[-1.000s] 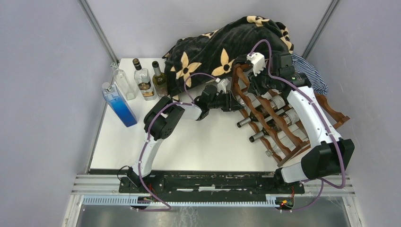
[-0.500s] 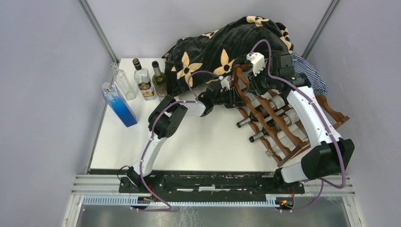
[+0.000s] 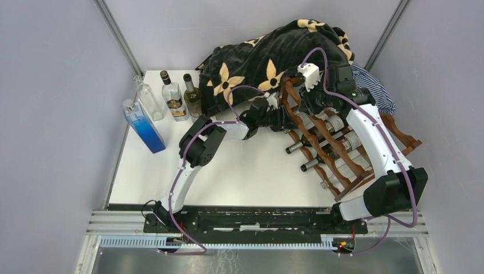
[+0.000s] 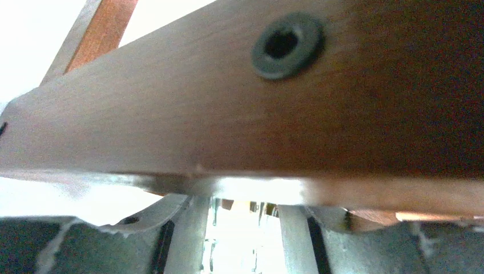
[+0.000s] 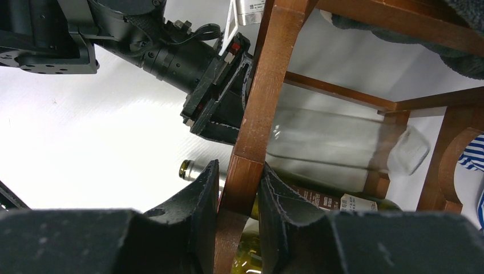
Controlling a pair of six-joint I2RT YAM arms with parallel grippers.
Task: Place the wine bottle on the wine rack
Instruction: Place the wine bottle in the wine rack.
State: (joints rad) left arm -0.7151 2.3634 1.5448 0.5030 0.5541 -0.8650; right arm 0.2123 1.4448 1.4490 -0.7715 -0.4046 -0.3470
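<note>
Four standing bottles (image 3: 173, 100), one wine rack (image 3: 319, 129)

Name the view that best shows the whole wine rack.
Top external: the wine rack shows its tiers and scalloped rails. The left wrist shows one rail close up; the right wrist, an upright clamped by the right tool.

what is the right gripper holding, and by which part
The right gripper is shut on the dark reddish-brown wooden wine rack, clamping one of its wavy rails.
</note>
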